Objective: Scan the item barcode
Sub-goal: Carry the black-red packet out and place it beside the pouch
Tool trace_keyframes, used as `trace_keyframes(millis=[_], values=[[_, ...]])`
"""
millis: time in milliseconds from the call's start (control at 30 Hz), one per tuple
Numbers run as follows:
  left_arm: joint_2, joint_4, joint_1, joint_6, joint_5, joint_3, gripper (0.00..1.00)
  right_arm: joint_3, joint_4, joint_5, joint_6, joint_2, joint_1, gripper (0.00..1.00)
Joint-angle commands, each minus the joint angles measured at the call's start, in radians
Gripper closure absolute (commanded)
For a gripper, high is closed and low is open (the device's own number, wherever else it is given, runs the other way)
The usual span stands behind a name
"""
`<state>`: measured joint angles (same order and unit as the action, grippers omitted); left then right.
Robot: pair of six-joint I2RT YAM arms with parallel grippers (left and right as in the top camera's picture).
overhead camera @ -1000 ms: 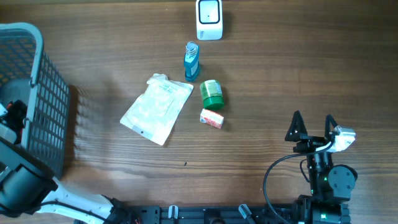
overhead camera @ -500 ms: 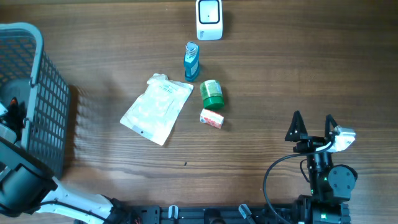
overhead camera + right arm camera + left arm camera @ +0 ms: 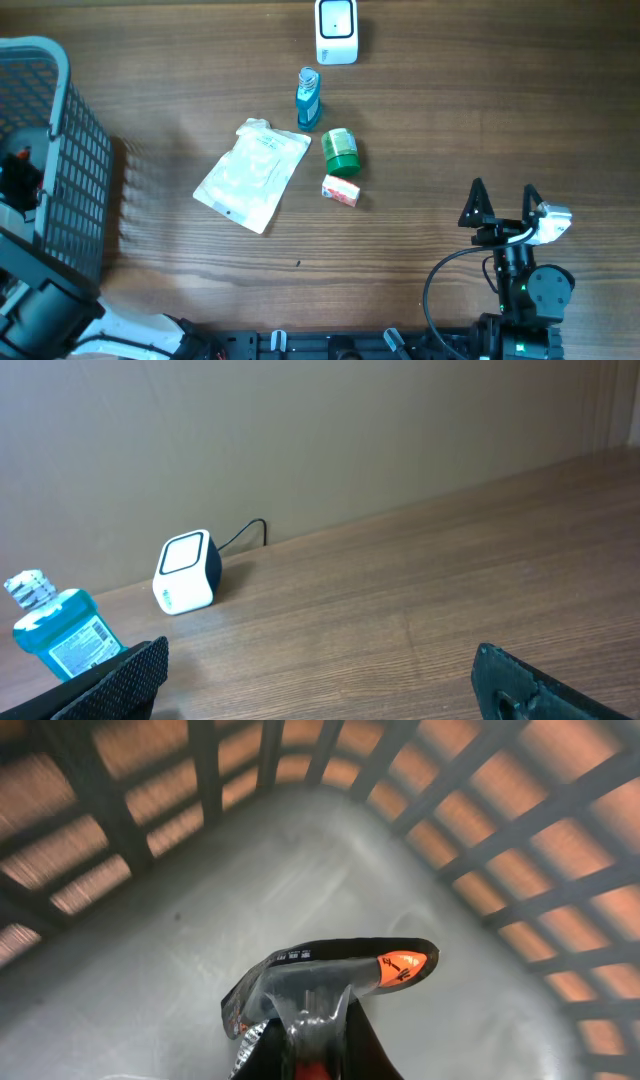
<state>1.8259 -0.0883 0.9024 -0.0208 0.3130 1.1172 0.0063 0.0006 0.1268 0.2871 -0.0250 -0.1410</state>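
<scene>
The left tool (image 3: 315,1032) is down inside the grey basket (image 3: 62,120) at the tabletop's (image 3: 450,110) left edge, pressed together on a black packet with an orange corner (image 3: 335,970). The white scanner (image 3: 336,30) stands at the middle of the far edge. The right tool (image 3: 503,192) hangs spread near the near right corner, touching nothing.

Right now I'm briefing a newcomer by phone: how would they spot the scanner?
On the wooden table, follow the far edge to its middle. Beyond the blue bottle sits the scanner: the only white cube, with a rounded-square window and a cable behind.
</scene>
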Motion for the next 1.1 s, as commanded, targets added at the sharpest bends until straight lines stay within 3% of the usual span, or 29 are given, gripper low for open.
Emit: trace_keyframes(millis=[0,100,367,467,533,633,767,867,1067], values=[[-0.121,0.030,-0.029,-0.076,0.024,-0.002,0.96,-0.001,0.006,-0.007,0.004,0.001,-0.002,0.00],[-0.282,0.046,-0.070,-0.172,0.024,0.011,0.96,-0.001,0.006,-0.007,0.004,0.001,-0.002,0.00],[-0.760,0.048,-0.249,-0.257,0.024,0.050,0.96,-0.001,0.006,-0.007,0.004,0.001,-0.002,0.00],[-0.846,0.037,-0.352,-0.334,0.080,0.050,0.96,-0.001,0.006,-0.007,0.004,0.001,-0.002,0.00],[-0.824,-0.038,-0.460,-0.338,0.163,0.050,0.96,-0.001,0.006,-0.007,0.004,0.001,-0.002,0.00],[-0.723,-0.217,-0.639,-0.315,0.162,0.048,0.96,-0.001,0.006,-0.007,0.004,0.001,-0.002,0.00],[-0.593,-0.314,-0.909,-0.158,0.159,0.047,0.96,-0.001,0.006,-0.007,0.004,0.001,-0.002,0.00],[-0.490,-0.364,-1.085,-0.143,0.032,0.047,0.96,-0.001,0.006,-0.007,0.004,0.001,-0.002,0.00],[-0.355,-0.386,-1.309,-0.145,-0.154,-0.025,0.96,-0.001,0.006,-0.007,0.004,0.001,-0.002,0.00]])
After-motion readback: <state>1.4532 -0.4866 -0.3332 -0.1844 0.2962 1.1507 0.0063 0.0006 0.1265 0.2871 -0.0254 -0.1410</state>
